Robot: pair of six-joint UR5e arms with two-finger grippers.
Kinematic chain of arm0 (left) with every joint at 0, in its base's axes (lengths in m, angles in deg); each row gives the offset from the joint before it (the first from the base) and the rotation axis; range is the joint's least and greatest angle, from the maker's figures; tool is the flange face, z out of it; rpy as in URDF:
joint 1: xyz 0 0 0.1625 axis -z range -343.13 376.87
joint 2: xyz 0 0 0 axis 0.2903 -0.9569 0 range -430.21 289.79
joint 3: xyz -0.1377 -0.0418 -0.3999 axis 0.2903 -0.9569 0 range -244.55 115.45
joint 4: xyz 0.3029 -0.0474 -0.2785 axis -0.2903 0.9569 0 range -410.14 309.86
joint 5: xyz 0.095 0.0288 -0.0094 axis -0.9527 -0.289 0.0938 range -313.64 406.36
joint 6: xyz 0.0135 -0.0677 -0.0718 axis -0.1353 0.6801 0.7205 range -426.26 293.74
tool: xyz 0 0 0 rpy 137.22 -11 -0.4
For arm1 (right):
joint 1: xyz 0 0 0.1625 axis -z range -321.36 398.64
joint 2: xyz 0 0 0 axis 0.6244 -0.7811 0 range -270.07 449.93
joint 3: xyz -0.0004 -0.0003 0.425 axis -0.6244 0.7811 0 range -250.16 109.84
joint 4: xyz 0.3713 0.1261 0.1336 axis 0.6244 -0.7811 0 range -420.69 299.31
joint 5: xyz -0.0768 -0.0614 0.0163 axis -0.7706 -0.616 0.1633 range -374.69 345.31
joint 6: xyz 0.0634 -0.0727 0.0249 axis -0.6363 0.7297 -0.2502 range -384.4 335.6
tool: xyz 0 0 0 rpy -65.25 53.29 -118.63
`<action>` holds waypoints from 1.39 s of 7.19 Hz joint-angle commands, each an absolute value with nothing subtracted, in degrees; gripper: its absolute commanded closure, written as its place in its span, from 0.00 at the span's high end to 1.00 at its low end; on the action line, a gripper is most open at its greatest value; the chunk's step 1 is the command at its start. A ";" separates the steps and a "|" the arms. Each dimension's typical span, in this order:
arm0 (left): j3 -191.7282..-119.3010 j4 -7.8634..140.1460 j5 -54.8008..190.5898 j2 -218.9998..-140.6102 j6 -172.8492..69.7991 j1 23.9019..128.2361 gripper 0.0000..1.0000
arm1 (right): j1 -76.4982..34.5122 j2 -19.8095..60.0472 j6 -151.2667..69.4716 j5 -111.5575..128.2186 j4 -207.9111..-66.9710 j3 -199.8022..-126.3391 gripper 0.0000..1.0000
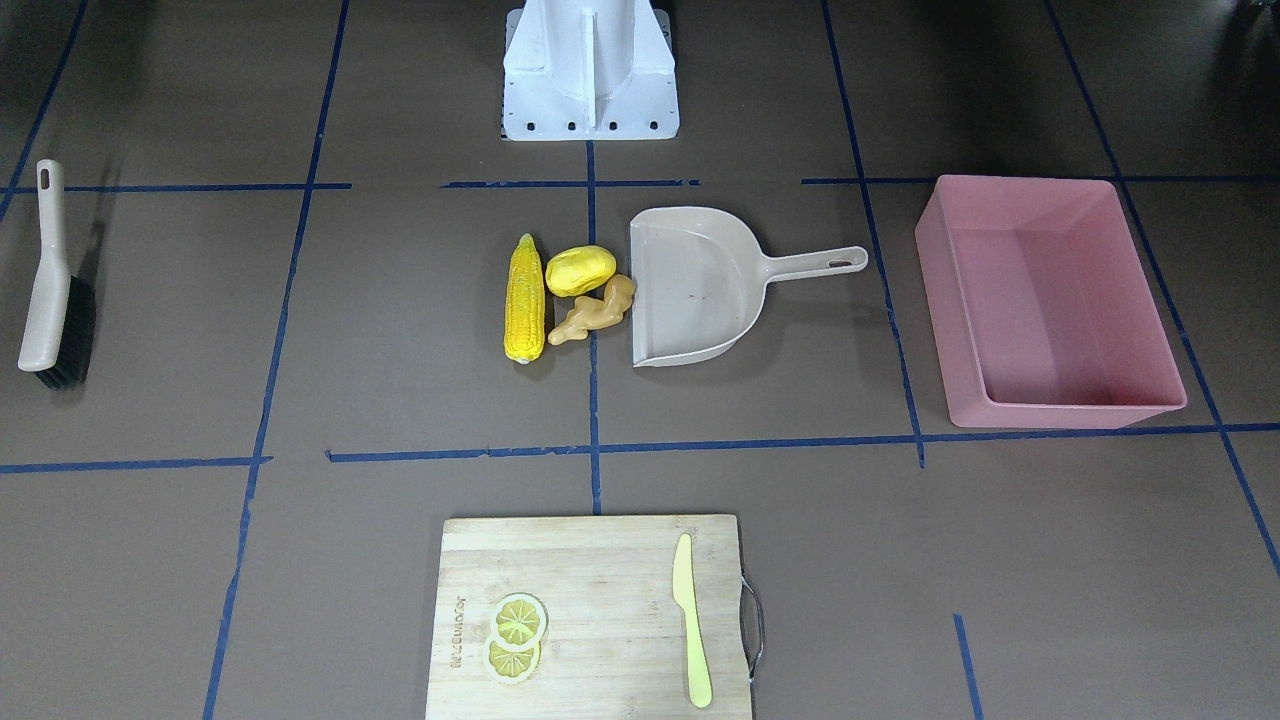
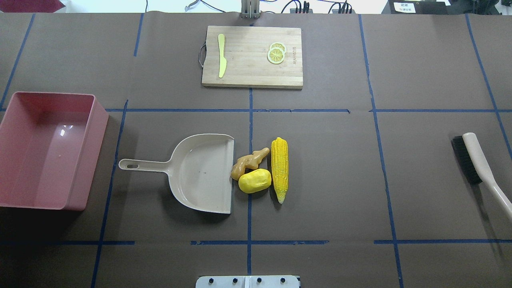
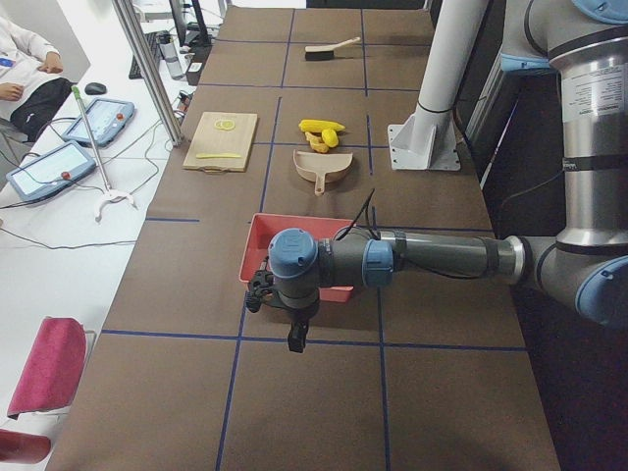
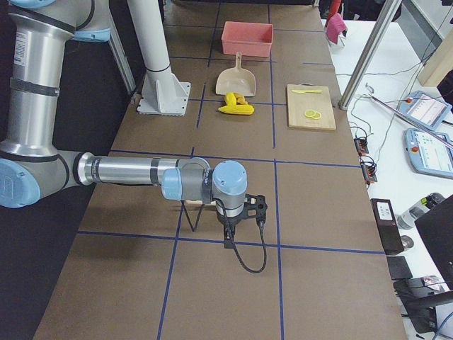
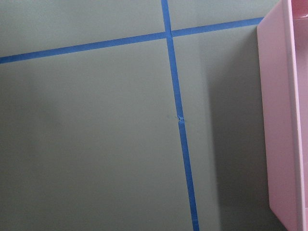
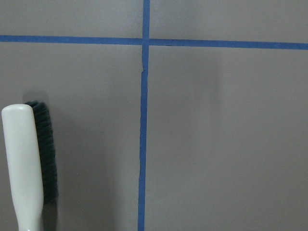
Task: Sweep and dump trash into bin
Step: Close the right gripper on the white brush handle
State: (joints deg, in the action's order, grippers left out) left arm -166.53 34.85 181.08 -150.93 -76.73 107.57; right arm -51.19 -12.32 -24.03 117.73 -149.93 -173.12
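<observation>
Shows a brown table surface (image 6: 226, 144) marked with a blue tape cross (image 6: 146, 41) near the top, slightly left of centre. Shows a brush (image 6: 21, 163) below and left of the cross, lying parallel to the cross's downward strip and apart from it. Presents a pale, rounded brush back, with dark bristles (image 6: 48, 149) on the side towards that strip. Cuts the brush off at the bottom edge.

Silver arm tubes (image 3: 442, 257), pale blue joint caps (image 3: 292, 253), black wrist cable (image 4: 241, 263), white bolted pedestal (image 1: 590, 70).
</observation>
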 commanded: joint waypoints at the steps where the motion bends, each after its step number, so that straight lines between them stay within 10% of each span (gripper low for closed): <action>1: -166.59 34.77 181.01 -151.07 -76.71 107.49 1.00 | -50.75 -12.73 -23.70 117.50 -147.90 -172.74 1.00; 10: -166.24 39.77 179.87 -155.99 -76.28 106.96 1.00 | -28.72 -19.02 -53.06 116.36 -122.48 -178.62 1.00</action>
State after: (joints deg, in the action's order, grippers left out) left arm -166.36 39.73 179.77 -155.72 -76.27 107.03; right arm -33.48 -15.61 -44.22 117.28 -131.08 -178.13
